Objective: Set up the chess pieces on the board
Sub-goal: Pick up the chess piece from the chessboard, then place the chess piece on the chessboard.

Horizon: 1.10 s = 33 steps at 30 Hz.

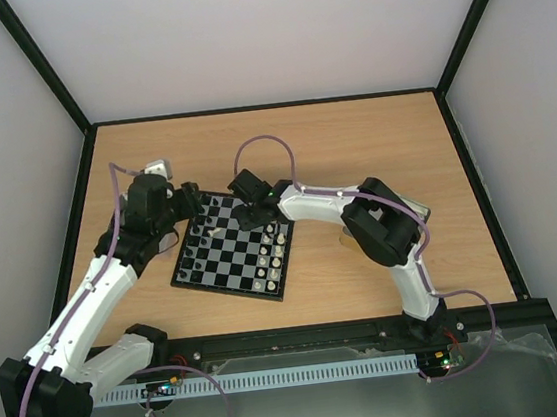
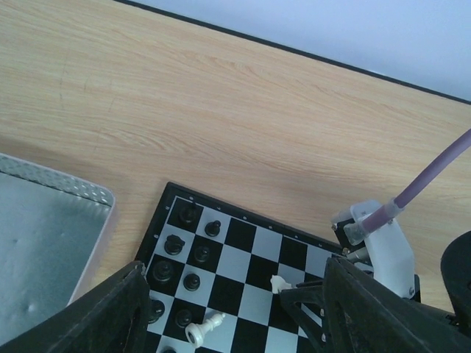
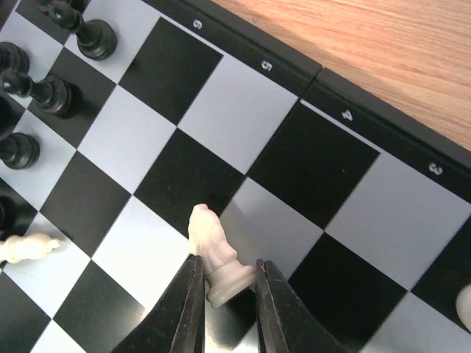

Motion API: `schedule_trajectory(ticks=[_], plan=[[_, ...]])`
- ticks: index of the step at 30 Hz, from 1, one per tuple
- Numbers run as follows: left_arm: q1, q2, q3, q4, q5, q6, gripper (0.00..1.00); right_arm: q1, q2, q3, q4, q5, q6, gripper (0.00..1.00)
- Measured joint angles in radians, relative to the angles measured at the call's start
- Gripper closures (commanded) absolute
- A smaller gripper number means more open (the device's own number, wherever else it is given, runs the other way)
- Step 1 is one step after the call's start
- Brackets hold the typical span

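Matt wooden table point(image 1: 351, 140) (glossy plastic board point(image 3: 309, 158))

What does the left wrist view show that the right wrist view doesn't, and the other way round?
Only left wrist: a silver tin left of the board and the right arm's purple cable.
Only right wrist: the rim numbers, and the tilted white knight close up, its base between the right gripper fingers.
Both: chequered squares, upright black pieces, and one white piece lying on its side.
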Motion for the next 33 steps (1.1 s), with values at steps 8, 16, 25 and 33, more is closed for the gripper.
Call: schedule_trajectory(ticks=[8, 16, 25, 33], plan=[[0.0, 0.025, -0.034, 0.01, 0.1, -0.067, 0.32, 0.0, -0.097, -0.154, 0.11, -0.011, 0.0, 0.87], [0.016, 0.03, -0.111, 0.084, 0.275, -0.181, 0.31, 0.0, -0.243, -0.325, 0.303, -0.098, 0.004, 0.87], [0.042, 0.009, -0.221, 0.237, 0.461, -0.319, 0.33, 0.0, -0.371, -0.457, 0.521, -0.21, 0.047, 0.87], [0.044, -0.054, -0.257, 0.358, 0.566, -0.384, 0.39, 0.0, -0.472, -0.54, 0.661, -0.322, 0.111, 0.87]])
